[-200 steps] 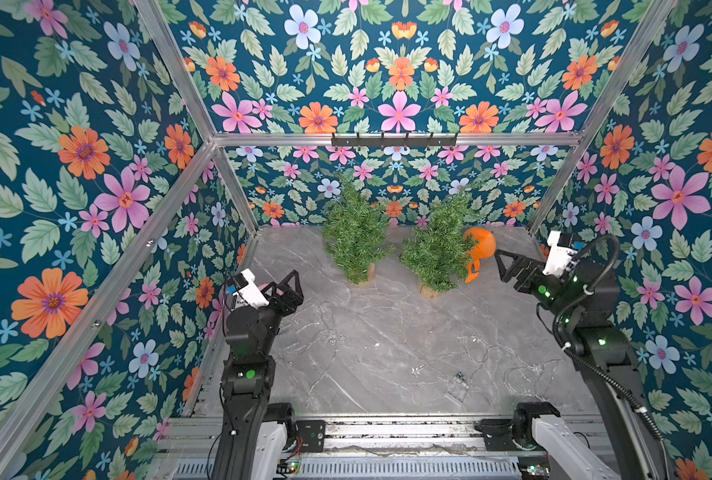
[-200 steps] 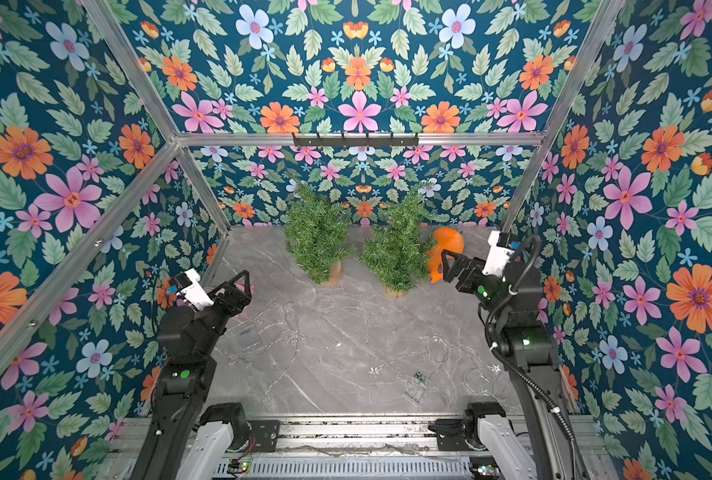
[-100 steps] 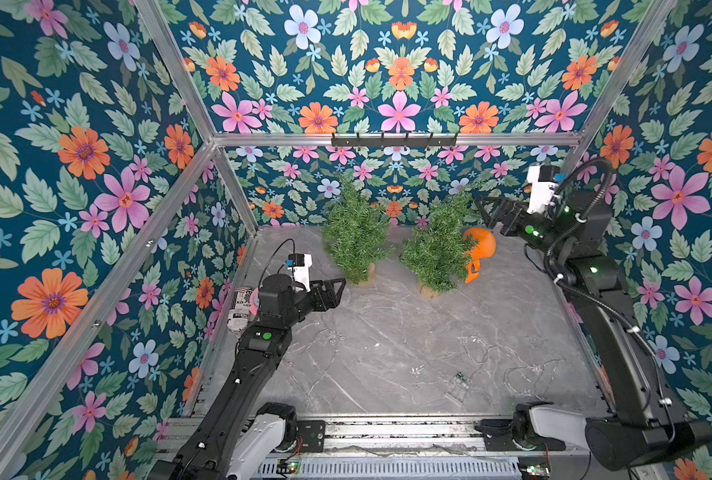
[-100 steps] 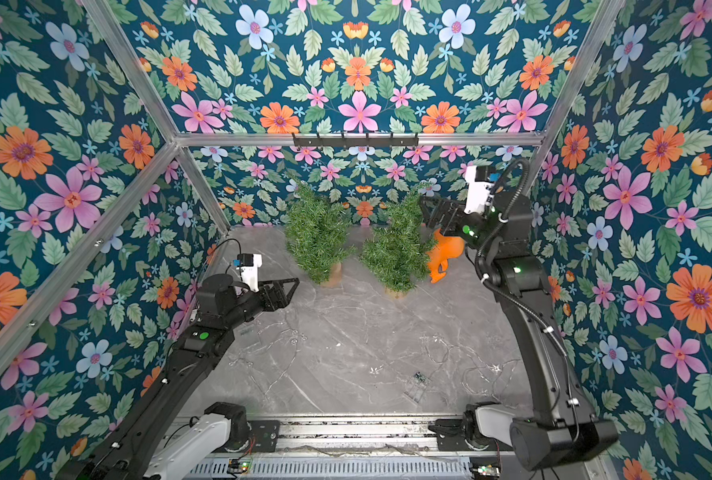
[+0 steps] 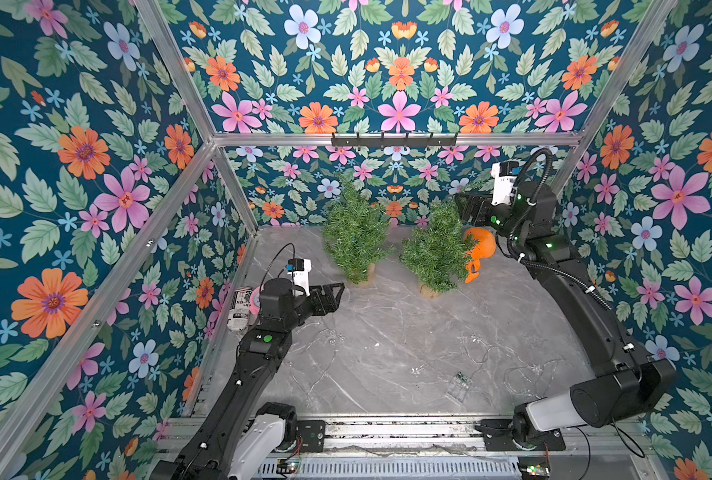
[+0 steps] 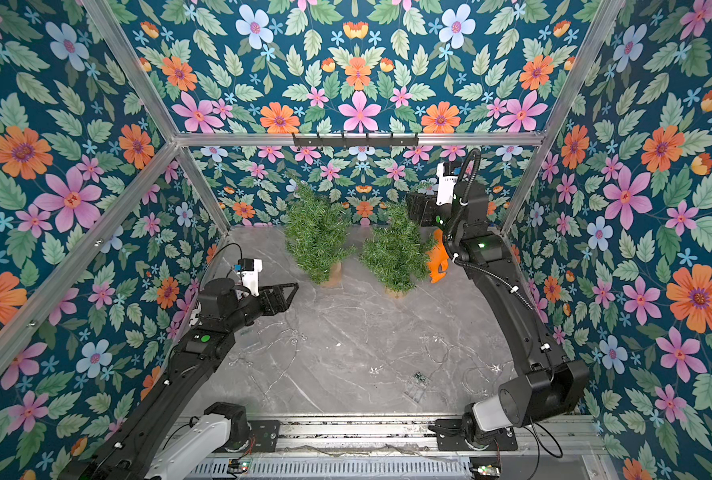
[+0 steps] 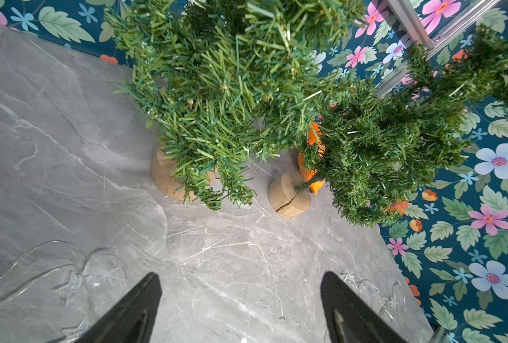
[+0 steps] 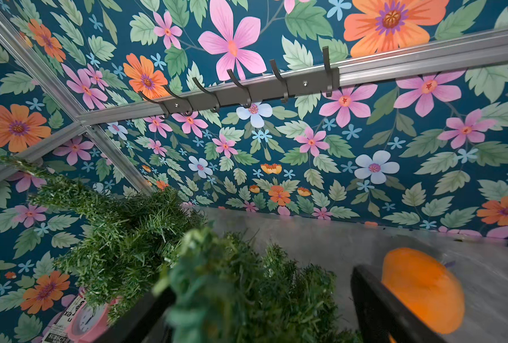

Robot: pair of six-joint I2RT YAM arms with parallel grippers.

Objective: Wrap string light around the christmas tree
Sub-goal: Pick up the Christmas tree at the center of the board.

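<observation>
Two arms have both left their pulled-back poses within the last second.

In both top views the left gripper [image 5: 337,291] has reached out well above the grey table [image 5: 387,320] and now sits near the foot of the left-side Christmas tree [image 5: 354,232], its jaws spread and empty. The right gripper [image 5: 462,205] has climbed and swung in to the crown of the right-side Christmas tree [image 5: 437,253], just beside an orange object [image 5: 482,248]. The string light [image 5: 491,361] lies as thin clear wire on the table near the right arm's base, with its battery box [image 5: 461,384] beside it. It is well apart from both trees and has not shifted.

From the left wrist, the black fingers [image 7: 134,311] stand wide apart with only bare table between them. Loose loops of wire with a star-shaped bulb [image 7: 73,286] lie off to one side, and both wooden bases [image 7: 169,181] are ahead.

From the right wrist, the fingers [image 8: 380,308] are spread on either side of the blurred tree tip [image 8: 232,282]. Whether they touch the needles I cannot tell.

Wrapping has not begun. The right arm seems set to steady or take that tree, while the left is placed to gather the nearby wire.
</observation>
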